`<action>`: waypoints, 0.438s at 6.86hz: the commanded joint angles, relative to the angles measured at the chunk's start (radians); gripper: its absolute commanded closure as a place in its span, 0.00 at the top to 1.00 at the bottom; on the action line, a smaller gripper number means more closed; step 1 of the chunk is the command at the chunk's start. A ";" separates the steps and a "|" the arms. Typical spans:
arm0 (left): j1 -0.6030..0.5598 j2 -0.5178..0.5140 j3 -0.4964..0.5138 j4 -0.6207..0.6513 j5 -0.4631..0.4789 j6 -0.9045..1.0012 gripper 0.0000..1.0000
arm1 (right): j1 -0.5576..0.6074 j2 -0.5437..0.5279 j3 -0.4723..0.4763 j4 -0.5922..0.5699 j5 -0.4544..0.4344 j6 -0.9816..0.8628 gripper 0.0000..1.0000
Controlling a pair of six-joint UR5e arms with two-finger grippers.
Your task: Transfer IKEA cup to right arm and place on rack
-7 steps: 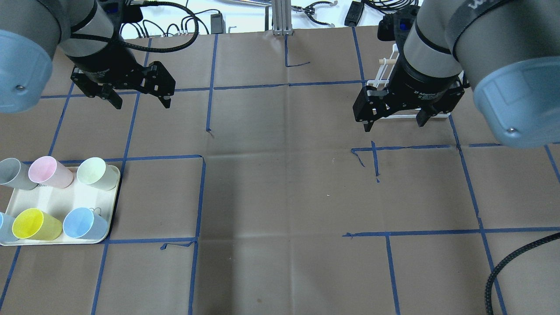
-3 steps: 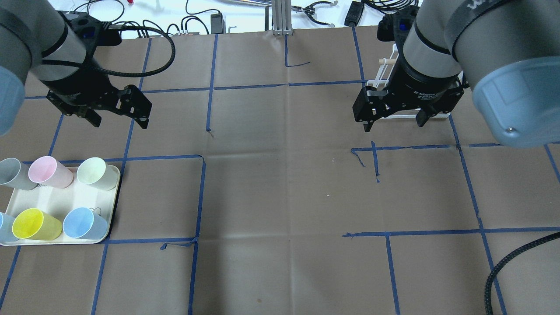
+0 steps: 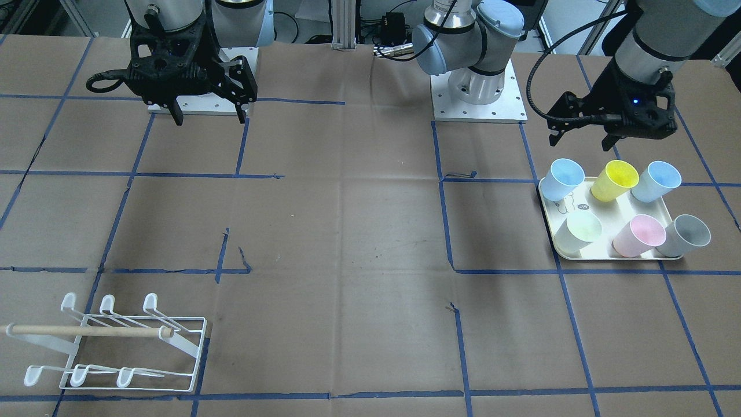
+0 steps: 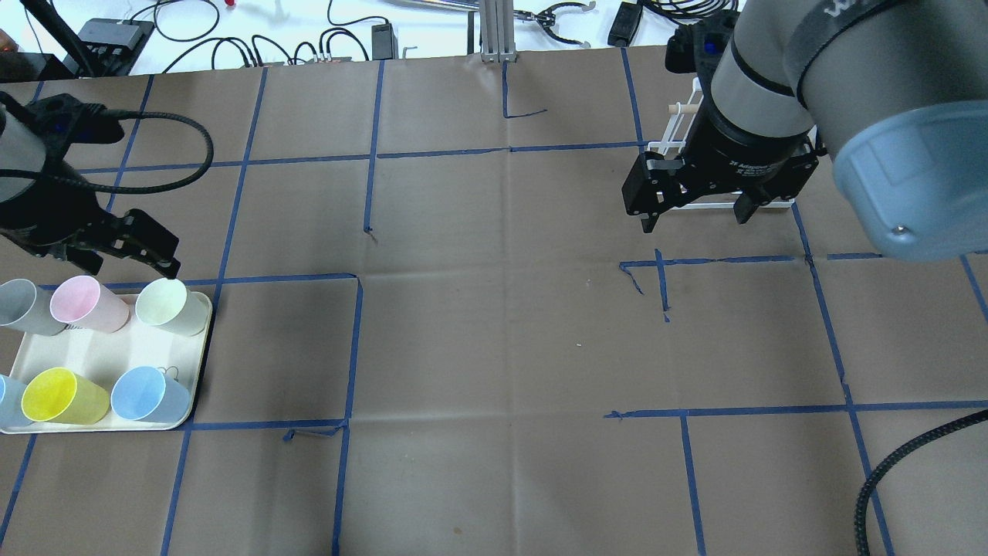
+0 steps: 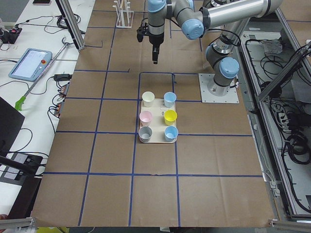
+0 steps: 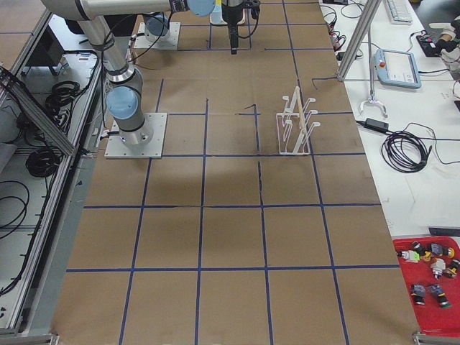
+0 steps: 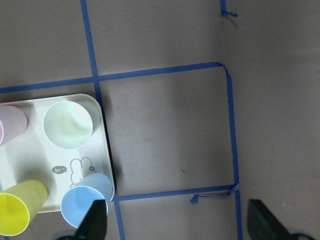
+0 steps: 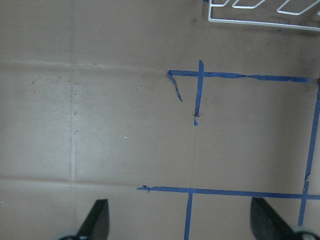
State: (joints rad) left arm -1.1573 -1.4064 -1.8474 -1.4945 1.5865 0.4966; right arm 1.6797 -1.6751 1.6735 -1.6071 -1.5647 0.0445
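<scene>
In the front-facing view, six cups (image 3: 616,179) are seen upright on the tray (image 3: 613,256) to the robot's left, and the rack (image 3: 87,330) is seen empty near the far edge, on the right. The left gripper (image 3: 582,141) is held high near the tray, fingers spread and empty. From overhead, the right gripper (image 4: 695,220) is seen likewise spread and empty, partly covering the rack.

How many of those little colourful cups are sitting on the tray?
6, all on the cream tray. Row nearer the robot: blue cup, yellow cup, second blue cup. Far row: pale green cup, pink cup, grey cup. None seems hidden.
</scene>
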 commanded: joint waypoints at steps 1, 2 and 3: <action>0.106 0.004 -0.029 0.007 -0.006 0.072 0.99 | 0.000 0.000 0.000 -0.001 0.000 0.000 1.00; 0.105 -0.017 -0.033 0.034 -0.008 0.072 0.99 | 0.000 0.000 0.000 -0.001 0.000 0.000 1.00; 0.105 -0.046 -0.053 0.101 -0.032 0.071 0.99 | 0.000 0.000 0.000 -0.002 0.000 0.000 1.00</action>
State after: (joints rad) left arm -1.0565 -1.4240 -1.8833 -1.4519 1.5731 0.5658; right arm 1.6797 -1.6751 1.6736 -1.6080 -1.5646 0.0445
